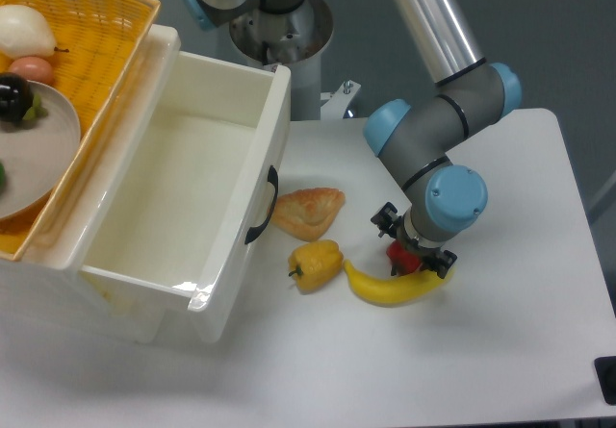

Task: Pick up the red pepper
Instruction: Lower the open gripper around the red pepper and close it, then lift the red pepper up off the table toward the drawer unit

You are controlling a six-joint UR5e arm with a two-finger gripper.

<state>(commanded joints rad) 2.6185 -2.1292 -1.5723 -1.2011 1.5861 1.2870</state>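
Gripper (412,257) is down at table level, directly over the red pepper (402,257), arm wrist hiding most of it

Pepper shows only as a small red patch under the wrist, between the two dark finger parts; it sits right of the table's middle, touching or all but touching the back edge of the banana (395,286)

Key relation: pepper lies straight below and between the fingers, not off to a side. Fingers stand one upper-left, one lower-right of the red patch. Jaws bracket the pepper; whether they are pressed onto it or a little slack, cannot tell, since the wrist covers the contact

Pepper's long axis not readable, too little of it in view

Only one arm here

Surface: flat white table (520,332), smooth, nothing to stop a glossy pepper sliding if nudged

Room: tight on the near side. Lower-right finger looks to be just beside or touching the banana's right end. Judgement: a lift may drag or tip the banana. Far side and right side free

Yellow pepper (316,264) near the banana's left tip, apart from the gripper. Pastry (308,211) further up-left. White bin (192,207) and yellow basket (106,34) well apart on the left, no bearing on the lift
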